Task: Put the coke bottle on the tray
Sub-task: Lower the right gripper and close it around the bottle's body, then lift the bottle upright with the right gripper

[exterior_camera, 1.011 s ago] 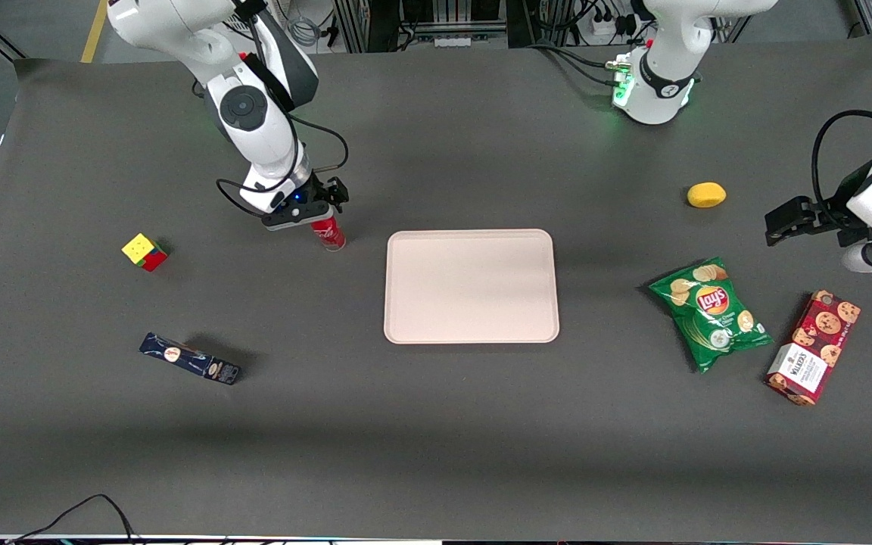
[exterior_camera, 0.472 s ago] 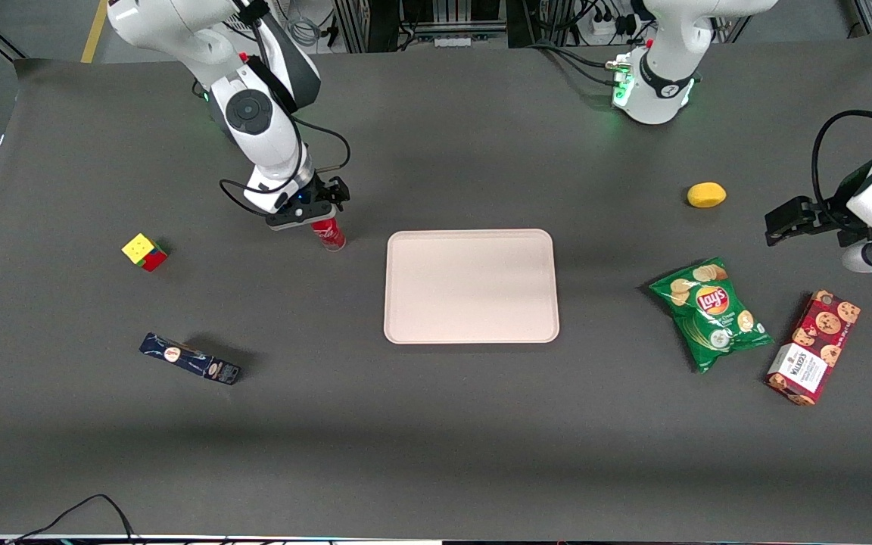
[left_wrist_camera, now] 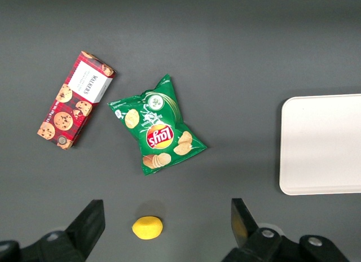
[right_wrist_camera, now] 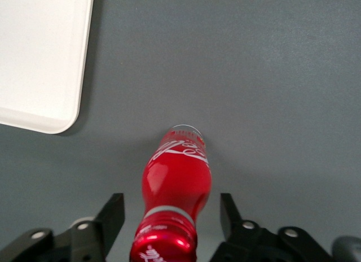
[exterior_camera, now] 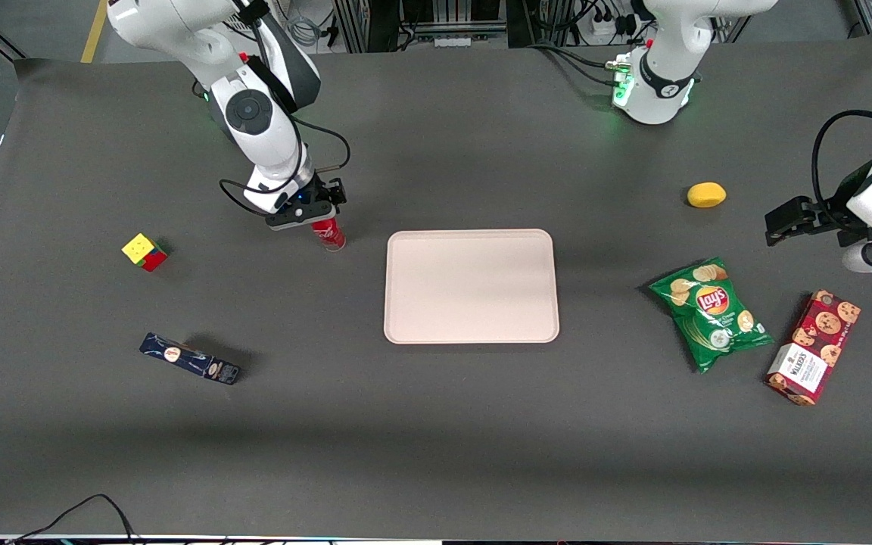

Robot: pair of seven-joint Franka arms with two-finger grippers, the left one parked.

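Gripper (right_wrist_camera: pixel 168 219) down low over the table (exterior_camera: pixel 436 424), fingers (right_wrist_camera: pixel 114 212) spread wide on either side of the coke bottle's (right_wrist_camera: pixel 176 197) neck and shoulder, clear gaps showing between each pad and the red plastic; not clamped. Bottle upright on the dark grey surface, red cap toward the wrist camera, white script visible near its base. In the front view, gripper (exterior_camera: pixel 313 219) directly above the coke bottle (exterior_camera: pixel 328 235), only the bottle's lower body showing under the black fingers.

Tray (exterior_camera: pixel 471 286) just beside the bottle, toward the parked arm's end, a strip of bare table between them; pale pink, rounded corners, low rim, nothing on it. One rounded corner of the tray (right_wrist_camera: pixel 39 59) close to the bottle in the right wrist view.

Toward the working arm's end: Rubik's cube (exterior_camera: pixel 144 251), apart from the bottle, and a dark blue box (exterior_camera: pixel 190 359) lying flat, nearer the front camera than the cube.

Toward the parked arm's end: green chip bag (exterior_camera: pixel 711 312) lying flat, red cookie box (exterior_camera: pixel 813 347) just beside it, and a lemon (exterior_camera: pixel 706 194) farther from the front camera than both. Same three also in the left wrist view: chip bag (left_wrist_camera: pixel 157 126), cookie box (left_wrist_camera: pixel 75 99), lemon (left_wrist_camera: pixel 148 227), with the tray's edge (left_wrist_camera: pixel 321 143) well apart from them.
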